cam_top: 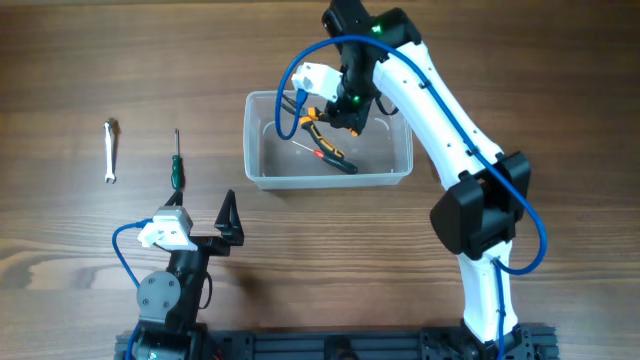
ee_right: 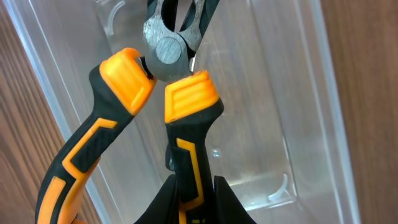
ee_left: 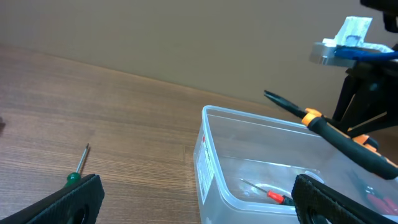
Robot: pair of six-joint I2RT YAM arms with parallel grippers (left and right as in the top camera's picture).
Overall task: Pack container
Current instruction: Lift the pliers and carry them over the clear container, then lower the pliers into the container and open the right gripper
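Note:
The container (cam_top: pixel 330 181) is a clear plastic tub at the table's middle, also in the left wrist view (ee_left: pixel 208 165). My right gripper (cam_top: pixel 346 108) hangs over its far middle part, shut on one handle of orange-and-black pliers (cam_top: pixel 314 120). From the right wrist, the fingers (ee_right: pixel 230 202) clamp that handle just under the pliers (ee_right: pixel 186 99), whose steel head points left above the tub (ee_right: pixel 298 93). A red-and-black screwdriver (cam_top: pixel 328 158) lies on the tub floor (ee_left: pixel 277 197). My left gripper (cam_top: pixel 205 222) stands open near the front edge, nothing between its fingers (ee_left: pixel 74 200).
A green-handled screwdriver (cam_top: pixel 176 168) lies left of the tub, also seen from the left wrist (ee_left: pixel 75 175). A small steel wrench (cam_top: pixel 111 150) lies further left. The right arm (cam_top: pixel 470 200) reaches across the table's right side.

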